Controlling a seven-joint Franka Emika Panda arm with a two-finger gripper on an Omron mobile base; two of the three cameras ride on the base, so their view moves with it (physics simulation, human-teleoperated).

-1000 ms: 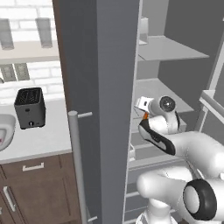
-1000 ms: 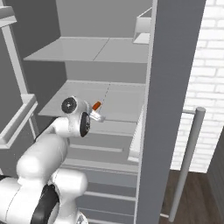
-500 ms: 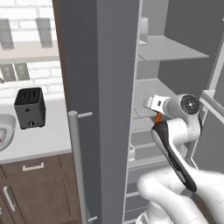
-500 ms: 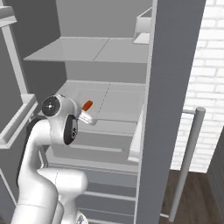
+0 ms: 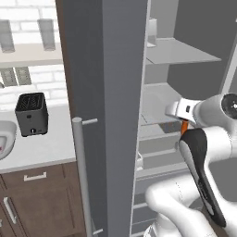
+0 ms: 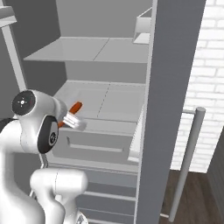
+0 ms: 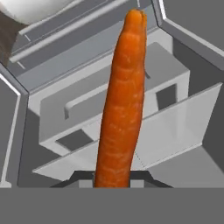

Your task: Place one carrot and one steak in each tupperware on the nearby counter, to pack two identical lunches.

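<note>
Gripper [image 6: 73, 119] is closed on a carrot [image 7: 124, 100], held w/ tip up in front of the open fridge shelves [image 6: 107, 98]. On the counter [image 5: 41, 150], at its left edge, one tupperware [image 5: 4, 139] is seen, contents unclear. Judged early: packing mostly left.

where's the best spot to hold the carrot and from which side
Grip the carrot near its middle, across its slim width, as the gripper has it now: the jaws are shut around its middle and the long tapered body sticks out on both sides of the fingers. Coming at it from the side suits its narrow shape.
</note>
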